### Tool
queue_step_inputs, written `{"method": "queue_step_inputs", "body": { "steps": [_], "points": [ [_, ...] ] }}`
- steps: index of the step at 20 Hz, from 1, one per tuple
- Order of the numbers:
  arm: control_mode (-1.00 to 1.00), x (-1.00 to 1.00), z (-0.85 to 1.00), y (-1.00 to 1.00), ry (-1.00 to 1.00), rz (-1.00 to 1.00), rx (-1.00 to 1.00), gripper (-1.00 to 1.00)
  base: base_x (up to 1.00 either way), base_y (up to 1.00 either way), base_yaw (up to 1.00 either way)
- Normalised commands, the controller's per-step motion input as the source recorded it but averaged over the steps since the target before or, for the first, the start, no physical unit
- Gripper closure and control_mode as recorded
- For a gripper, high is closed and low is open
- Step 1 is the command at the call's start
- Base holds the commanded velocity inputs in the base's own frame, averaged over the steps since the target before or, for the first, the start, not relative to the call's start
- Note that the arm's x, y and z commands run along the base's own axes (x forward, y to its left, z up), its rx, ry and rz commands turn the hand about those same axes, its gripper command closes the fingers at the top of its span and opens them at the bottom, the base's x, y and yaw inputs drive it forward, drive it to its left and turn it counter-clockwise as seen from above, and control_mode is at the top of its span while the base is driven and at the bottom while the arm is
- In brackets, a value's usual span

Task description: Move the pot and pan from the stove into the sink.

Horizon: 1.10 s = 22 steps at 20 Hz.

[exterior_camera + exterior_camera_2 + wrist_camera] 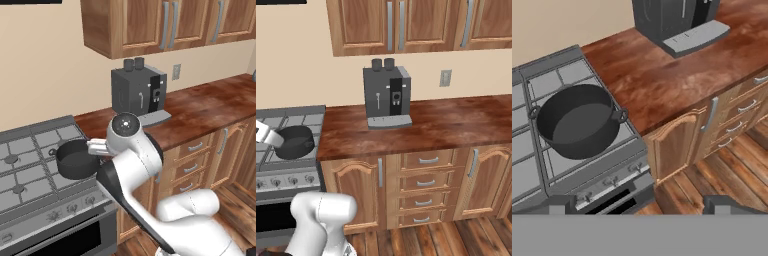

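You have two carrying surfaces side by side. The stove (30, 170) is grey metal with grid grates, and the pot (76, 159) sits directly on the grate at its front right corner, close to the edge that meets the counter. In the hand view the pot (578, 120) stands upright with nothing inside, one small loop handle toward the counter side. The wooden counter (456, 122) runs off to the right from the stove's right edge; a dark coffee machine (387, 95) stands on it near the back wall, toward the stove end.
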Motion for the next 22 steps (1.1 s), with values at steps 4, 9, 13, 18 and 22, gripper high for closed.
{"method": "queue_step_inputs", "body": {
  "steps": [4,9,13,18,22],
  "points": [
    [-1.0,0.11,0.0,0.25,0.15,0.1,-0.05,-1.0,0.0,0.0,0.0],
    [-1.0,0.02,-0.04,0.26,0.12,0.19,-0.07,-1.0,0.0,0.0,0.0],
    [-1.0,-0.07,-0.13,0.15,0.05,0.28,-0.1,-1.0,0.0,0.0,0.0],
    [-1.0,-0.07,-0.24,0.03,0.01,0.29,-0.07,-1.0,0.0,0.0,0.0],
    [-1.0,-0.04,-0.34,0.0,0.0,0.27,-0.02,-1.0,0.0,0.0,0.0]
  ]
}}
